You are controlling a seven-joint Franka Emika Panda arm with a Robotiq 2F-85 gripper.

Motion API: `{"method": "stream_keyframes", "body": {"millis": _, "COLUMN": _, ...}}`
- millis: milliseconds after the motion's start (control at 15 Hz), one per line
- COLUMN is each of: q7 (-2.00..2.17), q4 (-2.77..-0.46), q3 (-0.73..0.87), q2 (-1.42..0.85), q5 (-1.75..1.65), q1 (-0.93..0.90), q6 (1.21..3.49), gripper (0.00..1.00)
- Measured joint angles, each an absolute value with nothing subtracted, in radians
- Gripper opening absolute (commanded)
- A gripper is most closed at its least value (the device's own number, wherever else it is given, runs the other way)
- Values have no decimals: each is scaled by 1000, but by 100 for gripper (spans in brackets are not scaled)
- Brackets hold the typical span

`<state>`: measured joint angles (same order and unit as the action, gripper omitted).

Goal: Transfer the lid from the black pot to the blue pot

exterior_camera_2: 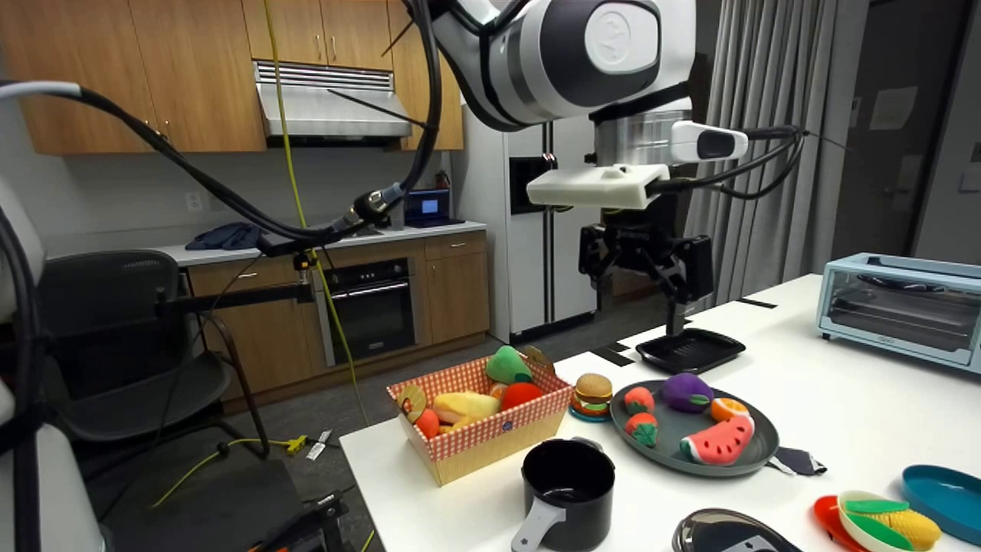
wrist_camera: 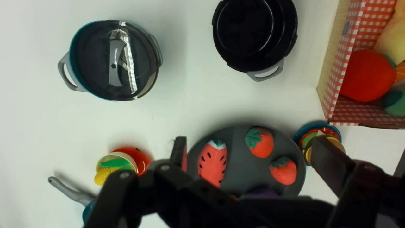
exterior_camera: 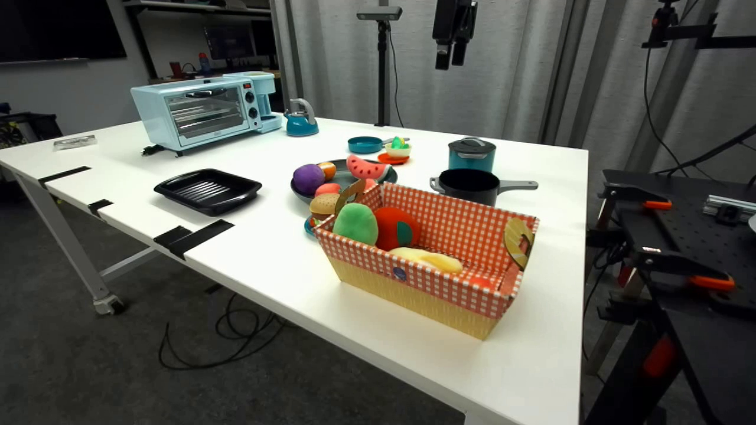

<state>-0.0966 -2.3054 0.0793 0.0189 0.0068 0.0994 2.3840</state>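
The blue pot (exterior_camera: 471, 162) stands on the table, with its rim also showing in the wrist view (wrist_camera: 72, 58). The dark see-through lid (wrist_camera: 95, 60) with a grey handle lies on top of the blue pot, slightly off centre in the wrist view; it shows in both exterior views (exterior_camera: 472, 143) (exterior_camera_2: 728, 530). The black pot (exterior_camera: 471, 188) stands beside it, uncovered and empty inside, also in an exterior view (exterior_camera_2: 569, 491) and the wrist view (wrist_camera: 253, 30). My gripper (wrist_camera: 254, 147) is open and empty, high above the table and apart from both pots, also in both exterior views (exterior_camera: 450, 57) (exterior_camera_2: 640, 310).
A checked basket (exterior_camera: 407, 289) of toy food stands beside the black pot. A grey plate (wrist_camera: 240, 171) with toy fruit lies below my gripper. A toy burger (exterior_camera_2: 592, 392), black tray (exterior_camera: 208, 192), blue pan (exterior_camera: 365, 144), kettle (exterior_camera: 302, 125) and toaster oven (exterior_camera: 201, 112) stand around.
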Motion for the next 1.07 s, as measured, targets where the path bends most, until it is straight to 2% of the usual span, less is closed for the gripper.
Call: {"method": "stream_keyframes", "body": {"millis": 1067, "q7": -41, "q4": -2301, "q3": 67, "q2": 40, "q5": 7, "q1": 90, "q6": 2384, "gripper": 100}}
